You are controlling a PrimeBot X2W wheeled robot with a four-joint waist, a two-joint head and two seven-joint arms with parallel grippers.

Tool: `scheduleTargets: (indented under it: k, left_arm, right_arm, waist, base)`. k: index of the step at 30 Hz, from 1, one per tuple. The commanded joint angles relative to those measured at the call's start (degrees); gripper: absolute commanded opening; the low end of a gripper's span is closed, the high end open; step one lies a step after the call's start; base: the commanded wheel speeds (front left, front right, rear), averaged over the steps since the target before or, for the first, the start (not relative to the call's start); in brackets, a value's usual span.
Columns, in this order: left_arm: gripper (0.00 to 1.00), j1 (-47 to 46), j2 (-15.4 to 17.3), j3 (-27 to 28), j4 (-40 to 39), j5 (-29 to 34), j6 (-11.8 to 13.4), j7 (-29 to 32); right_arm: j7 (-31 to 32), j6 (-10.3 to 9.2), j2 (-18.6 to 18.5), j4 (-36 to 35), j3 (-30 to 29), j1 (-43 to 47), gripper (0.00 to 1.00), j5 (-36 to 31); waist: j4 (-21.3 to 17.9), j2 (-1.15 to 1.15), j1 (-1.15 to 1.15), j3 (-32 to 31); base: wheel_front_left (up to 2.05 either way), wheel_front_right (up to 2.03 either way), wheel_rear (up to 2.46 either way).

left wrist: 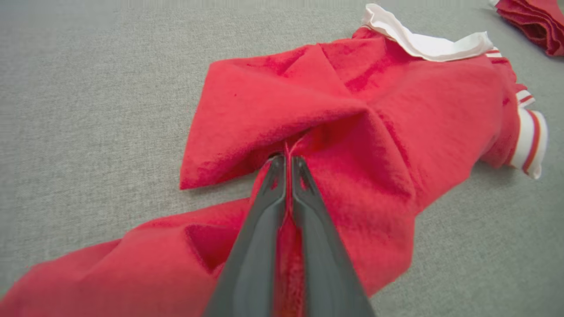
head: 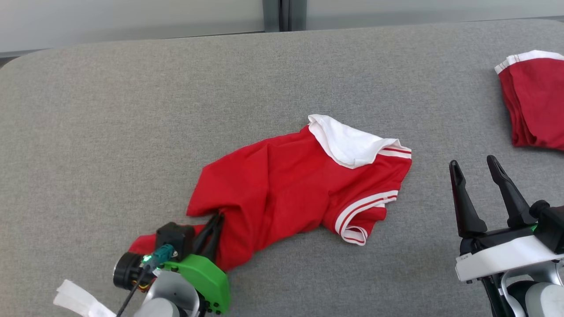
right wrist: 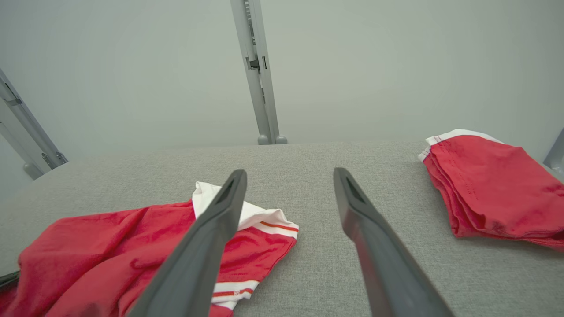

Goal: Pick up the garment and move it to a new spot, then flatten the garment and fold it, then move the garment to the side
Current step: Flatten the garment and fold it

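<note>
While the left end effector [head: 215,222] is clenched on a fold of the red garment [head: 286,185], it lies crumpled in the middle of the grey surface [head: 110,110]; the right end effector [head: 475,165] hangs released, apart from it, near a folded red pile [head: 535,101].

A grey fabric-covered surface [head: 132,110] with a rounded far-left corner carries everything. A red garment [head: 282,185] lies crumpled near its middle, its white collar [head: 348,143] at the far end and its striped cuffs toward the right. Well apart, at the far right, lies a stack of folded red clothes [head: 537,105] with white trim.
</note>
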Motion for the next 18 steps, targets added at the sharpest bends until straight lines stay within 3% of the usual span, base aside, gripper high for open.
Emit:
scheduleTargets:
  k: [1, 11, 14, 18]
  left_arm:
    - [0.00, -0.99, 0.47, 0.88, 0.35, 0.01, 0.63, -1.15]
    - [0.00, -4.56, 4.60, 8.75, -5.57, 2.64, 6.70, -9.41]
    - [0.00, -5.05, 5.00, 6.82, -9.14, 4.52, 6.07, -9.60]
    - [0.00, -5.24, 3.40, 0.54, -11.73, 6.11, 3.16, -6.92]
  right_arm:
    - [-0.44, -0.09, -0.01, 0.18, -0.01, -0.53, 1.00, 0.29]
    - [-0.66, -0.09, 0.47, 0.89, -0.49, -0.28, 1.00, 0.69]
    - [-0.64, -0.09, 0.52, 1.03, -0.42, -0.35, 1.00, 0.93]
    - [-0.40, -0.09, 0.50, 1.23, -0.19, -0.53, 1.00, 1.16]
  waist:
    - [-0.08, 0.00, 0.00, 0.16]
    - [0.23, 0.00, 0.00, 0.31]
    - [0.46, 0.00, 0.00, 0.29]
    - [0.56, 0.00, 0.00, 0.30]
  base:
    - [0.00, 0.00, 0.00]
    - [0.00, 0.00, 0.00]
    - [0.00, 0.00, 0.00]
    - [0.00, 0.00, 0.00]
